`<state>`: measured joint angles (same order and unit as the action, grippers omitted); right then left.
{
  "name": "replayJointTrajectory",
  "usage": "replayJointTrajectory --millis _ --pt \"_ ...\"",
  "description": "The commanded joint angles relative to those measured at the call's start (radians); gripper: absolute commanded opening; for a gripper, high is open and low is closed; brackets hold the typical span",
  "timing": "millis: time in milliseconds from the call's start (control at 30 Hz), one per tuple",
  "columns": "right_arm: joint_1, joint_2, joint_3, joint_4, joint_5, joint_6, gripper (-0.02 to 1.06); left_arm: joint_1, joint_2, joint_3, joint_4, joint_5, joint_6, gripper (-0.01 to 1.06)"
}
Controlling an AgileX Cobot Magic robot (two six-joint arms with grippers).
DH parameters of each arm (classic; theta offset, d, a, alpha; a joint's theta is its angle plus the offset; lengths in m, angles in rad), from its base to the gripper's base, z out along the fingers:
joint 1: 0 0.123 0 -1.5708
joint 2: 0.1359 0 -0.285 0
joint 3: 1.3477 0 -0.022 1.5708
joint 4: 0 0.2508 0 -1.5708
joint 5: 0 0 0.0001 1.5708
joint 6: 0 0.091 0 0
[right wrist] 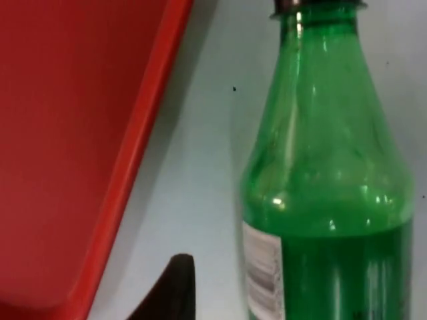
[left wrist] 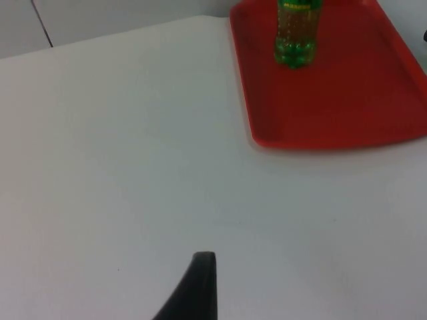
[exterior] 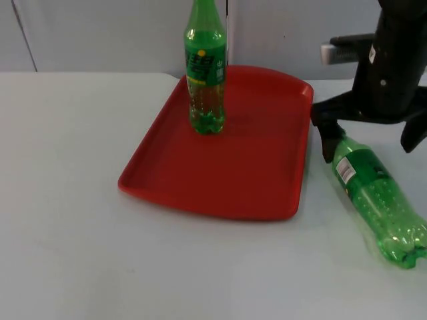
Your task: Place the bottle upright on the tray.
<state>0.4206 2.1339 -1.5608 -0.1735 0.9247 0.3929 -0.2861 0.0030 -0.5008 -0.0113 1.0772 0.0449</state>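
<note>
A green bottle (exterior: 375,193) lies on its side on the white table, just right of the red tray (exterior: 253,180), with its base toward the front edge. My right gripper (exterior: 367,151) hangs over the bottle's neck end, open, one finger (exterior: 326,145) on each side and neither touching it. The right wrist view shows the neck and shoulder of that bottle (right wrist: 327,187) close up, beside a black fingertip (right wrist: 175,288) and the tray's rim (right wrist: 127,180). My left gripper (left wrist: 199,290) waits over bare table left of the tray (left wrist: 333,100).
A second green bottle (exterior: 205,67) with a yellow-green label stands upright on the tray's far left part, also seen as the bottle (left wrist: 297,33) in the left wrist view. The grey partition wall (exterior: 100,33) closes the table's far side.
</note>
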Motion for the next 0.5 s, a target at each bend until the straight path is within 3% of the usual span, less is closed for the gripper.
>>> replayJointTrajectory --millis 0,467 --pt "-0.015 0.013 -0.006 -0.002 -0.029 -0.004 1.05 -0.002 -0.003 0.005 0.001 -0.002 -0.008 0.93" --pt "-0.014 0.093 -0.006 0.02 -0.121 -0.013 1.05 -0.002 -0.003 0.005 0.003 -0.002 -0.008 0.93"
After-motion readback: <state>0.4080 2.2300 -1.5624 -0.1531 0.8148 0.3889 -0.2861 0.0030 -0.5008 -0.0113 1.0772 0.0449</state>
